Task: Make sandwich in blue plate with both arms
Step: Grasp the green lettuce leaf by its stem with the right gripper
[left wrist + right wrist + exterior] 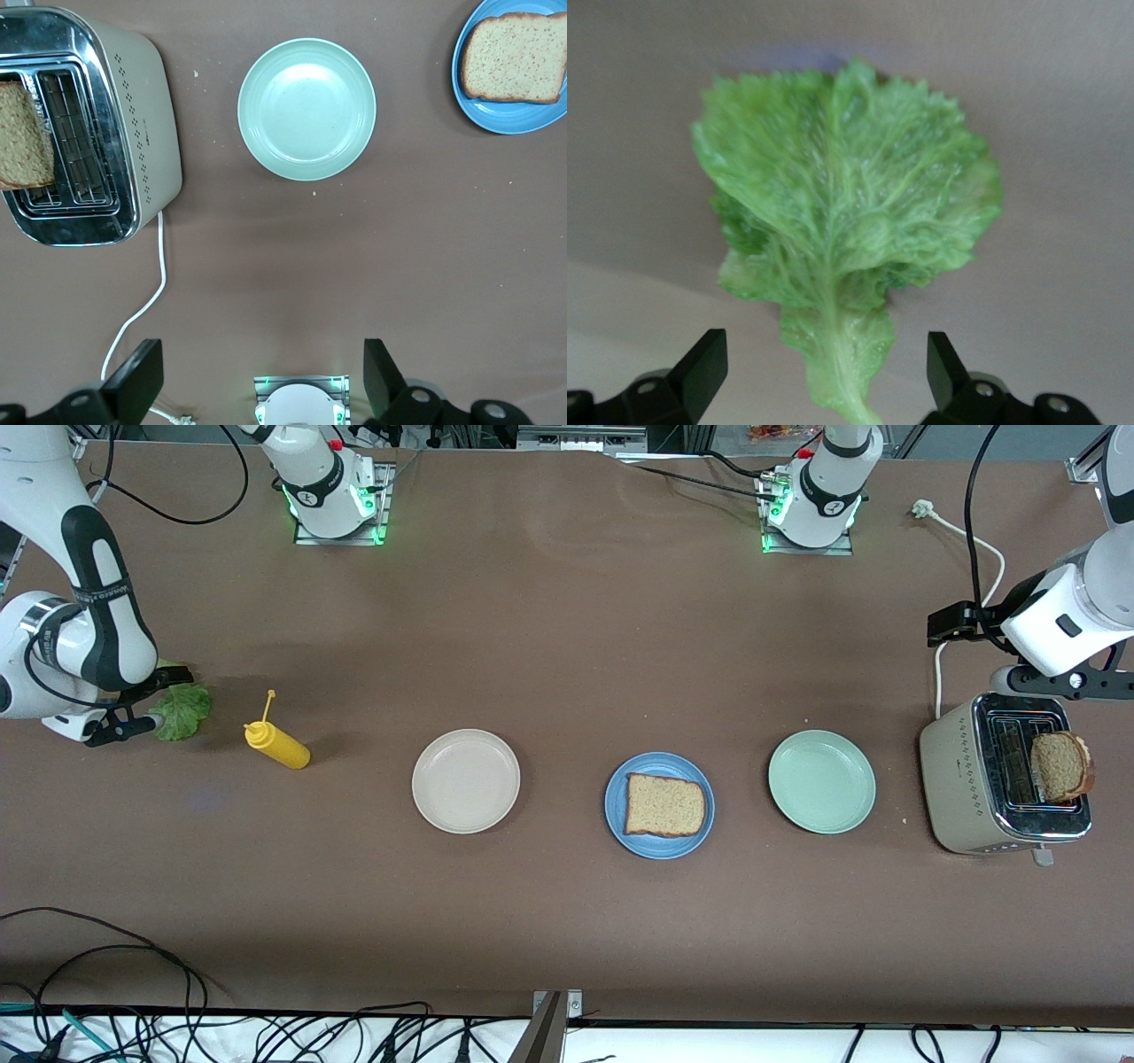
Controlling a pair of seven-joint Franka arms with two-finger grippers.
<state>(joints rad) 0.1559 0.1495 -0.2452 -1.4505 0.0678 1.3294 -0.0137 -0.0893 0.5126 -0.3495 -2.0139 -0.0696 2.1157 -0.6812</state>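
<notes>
Brown table [567, 646] carries lettuce leaf [182, 710], mustard bottle [277, 745], cream plate [466, 781], blue plate [660, 805], mint plate [822, 781], toaster [1005, 779].

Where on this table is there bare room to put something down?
The table is bare between the arm bases and the row of plates, also nearer the camera than the plates. Tight: cream plate, blue plate, mint plate, toaster.

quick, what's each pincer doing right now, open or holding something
Left pincer: open, holding nothing, up beside the toaster.
Right pincer: open, holding nothing, just over the lettuce leaf.
</notes>
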